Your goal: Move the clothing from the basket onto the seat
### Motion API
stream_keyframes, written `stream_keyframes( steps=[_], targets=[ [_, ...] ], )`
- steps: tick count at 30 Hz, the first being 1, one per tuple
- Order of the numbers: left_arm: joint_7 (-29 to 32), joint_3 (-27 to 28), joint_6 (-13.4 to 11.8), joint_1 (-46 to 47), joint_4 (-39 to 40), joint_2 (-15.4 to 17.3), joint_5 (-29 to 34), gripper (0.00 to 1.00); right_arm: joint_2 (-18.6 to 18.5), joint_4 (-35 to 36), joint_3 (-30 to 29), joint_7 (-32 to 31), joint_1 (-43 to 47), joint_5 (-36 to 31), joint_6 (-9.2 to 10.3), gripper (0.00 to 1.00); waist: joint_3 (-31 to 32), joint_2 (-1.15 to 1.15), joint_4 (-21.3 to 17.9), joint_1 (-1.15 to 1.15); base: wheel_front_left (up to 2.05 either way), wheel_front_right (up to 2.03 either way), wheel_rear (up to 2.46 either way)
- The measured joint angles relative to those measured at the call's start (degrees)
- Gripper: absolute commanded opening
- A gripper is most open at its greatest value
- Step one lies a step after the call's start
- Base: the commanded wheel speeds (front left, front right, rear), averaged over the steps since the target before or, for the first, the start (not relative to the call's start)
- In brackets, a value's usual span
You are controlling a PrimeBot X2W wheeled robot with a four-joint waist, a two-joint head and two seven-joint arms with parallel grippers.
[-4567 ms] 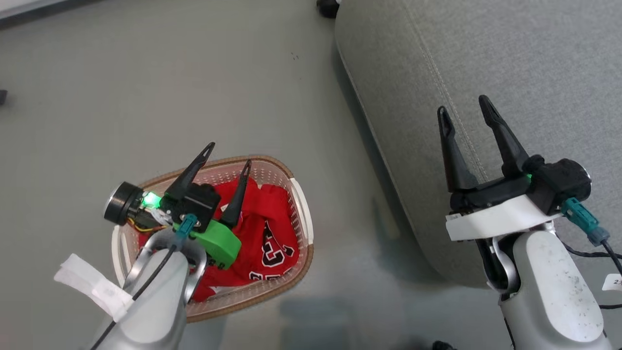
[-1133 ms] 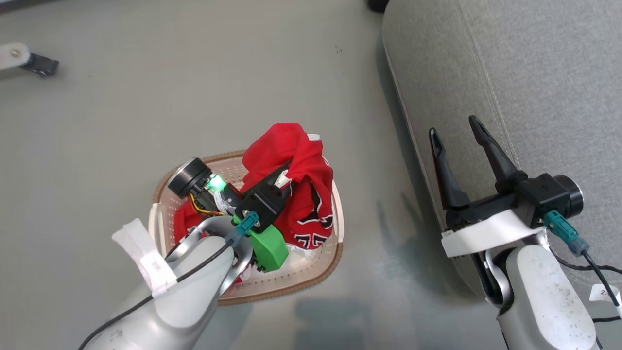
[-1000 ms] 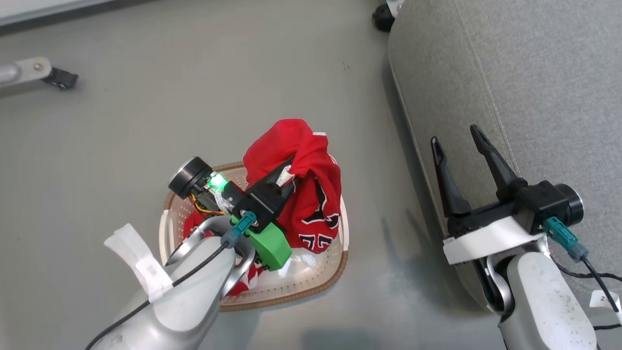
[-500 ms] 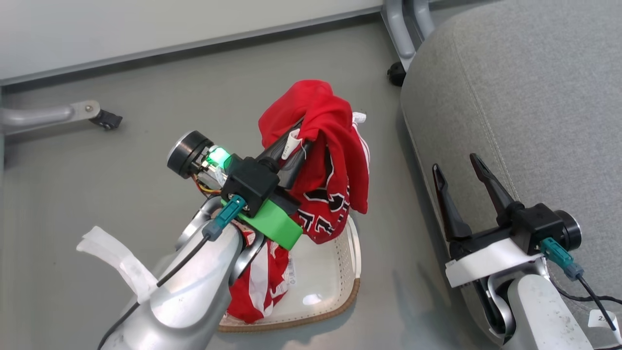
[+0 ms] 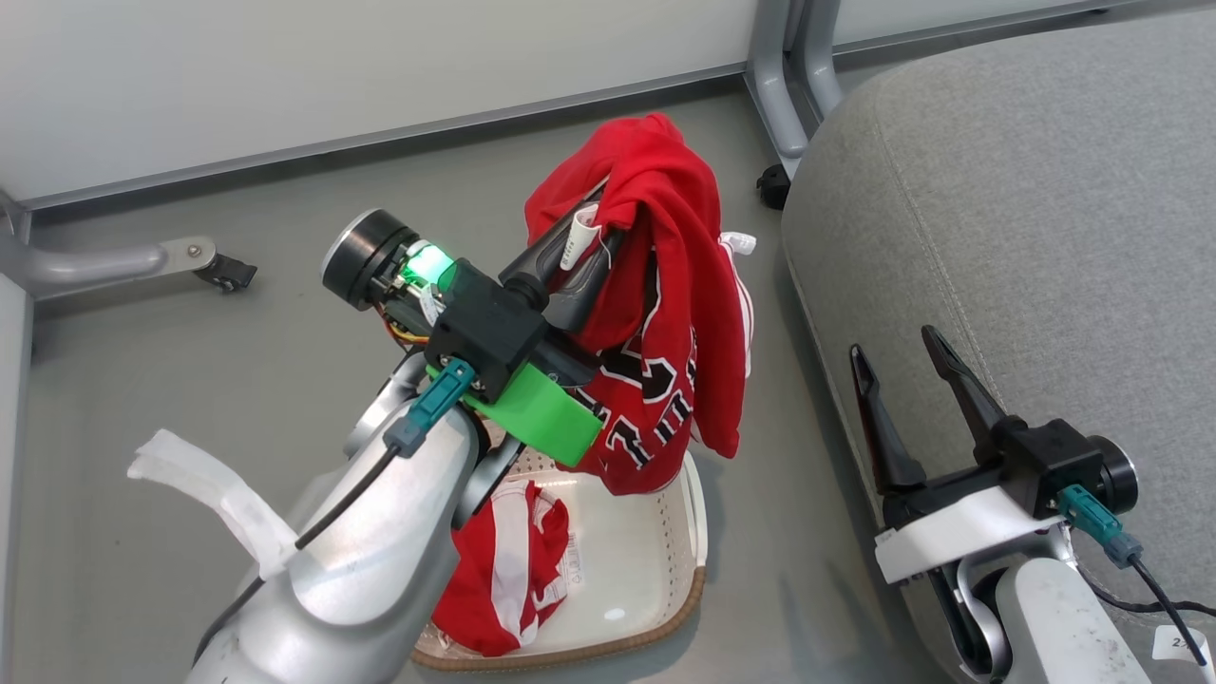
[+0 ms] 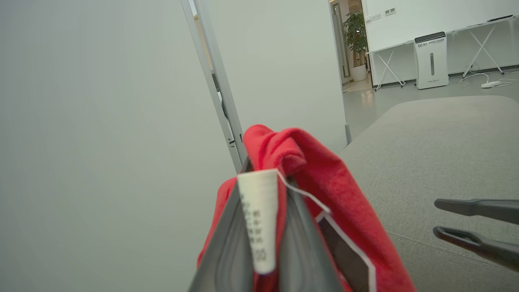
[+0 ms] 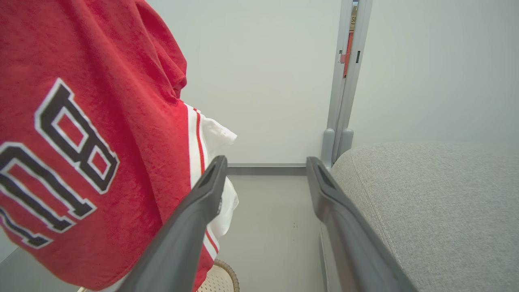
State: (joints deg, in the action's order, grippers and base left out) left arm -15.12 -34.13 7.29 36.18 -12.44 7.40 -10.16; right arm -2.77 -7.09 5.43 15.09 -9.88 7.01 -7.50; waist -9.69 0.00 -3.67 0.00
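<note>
- left tool [image 5: 597,211] [image 6: 265,178]: clenched tight on a bunched fold of the red jersey [image 5: 684,285]; fingers close together, cloth and the white tag [image 5: 575,237] [image 6: 259,219] pinched between them
- left tool points away from the robot toward the wall and slants right, fingers angled up, well above the basket
- right tool [image 5: 893,342] [image 7: 266,160]: released, fingers spread wide, nothing between them, touching nothing; it sits at the near edge of the seat, fingers pointing away from the robot
- basket [image 5: 655,622]: on the floor [image 5: 237,380] below the left arm, partly hidden by it; brown rim and pale perforated wall show
- striped garment [image 5: 513,560]: red with broad white stripes, crumpled on the basket floor at its left side, beside a printed label
- jersey is off the basket and hangs from the left tool; long axis runs straight down, top bunched over the fingertips, hem hanging free over the basket's far end
- black-and-white letters face the right tool [image 7: 81,121] and read tilted; a white panel with red piping [image 7: 202,134] hangs at the jersey's far side
- seat [image 5: 997,237] [image 6: 425,154]: grey cushion to the right of the jersey, apart from it, no clothing on it
- farther back: grey metal post [image 5: 779,85], black caster [image 5: 774,185], pale wall [image 5: 285,76]
</note>
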Motion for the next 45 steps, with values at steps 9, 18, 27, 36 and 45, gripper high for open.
stream_keyframes(
  steps=[9,18,27,36,45],
  targets=[
    [0.00,-0.48,0.02,-0.18,-0.56,0.10,0.00,0.00,-0.01,2.68,0.92,0.00,0.09,0.70,0.00,1.00,0.37,0.00,-0.46,0.00,0.00,0.00,0.00],
    [0.00,-0.80,0.03,-0.24,-1.47,-0.02,0.01,0.00,0.00,9.12,8.05,0.01,-3.05,1.97,0.00,1.00,0.00,0.00,-0.61,0.00,0.00,0.00,0.00],
    [0.00,-1.42,0.04,0.07,-2.09,-0.53,0.13,0.00,0.01,11.88,16.05,0.01,-5.92,3.09,0.00,1.00,-1.07,0.00,-0.15,0.00,0.00,0.00,0.00],
    [0.00,-3.35,0.04,1.22,-1.34,-2.09,0.19,0.00,0.02,4.68,18.37,0.01,-9.10,1.26,0.00,1.00,-2.18,0.00,1.28,0.00,0.00,0.00,0.00],
    [0.00,-5.13,0.08,1.26,-0.07,-3.36,-0.32,0.00,-0.02,-1.08,15.88,0.01,-11.08,-0.33,0.00,1.00,-3.07,0.00,2.56,0.00,0.00,0.00,0.00]
  ],
)
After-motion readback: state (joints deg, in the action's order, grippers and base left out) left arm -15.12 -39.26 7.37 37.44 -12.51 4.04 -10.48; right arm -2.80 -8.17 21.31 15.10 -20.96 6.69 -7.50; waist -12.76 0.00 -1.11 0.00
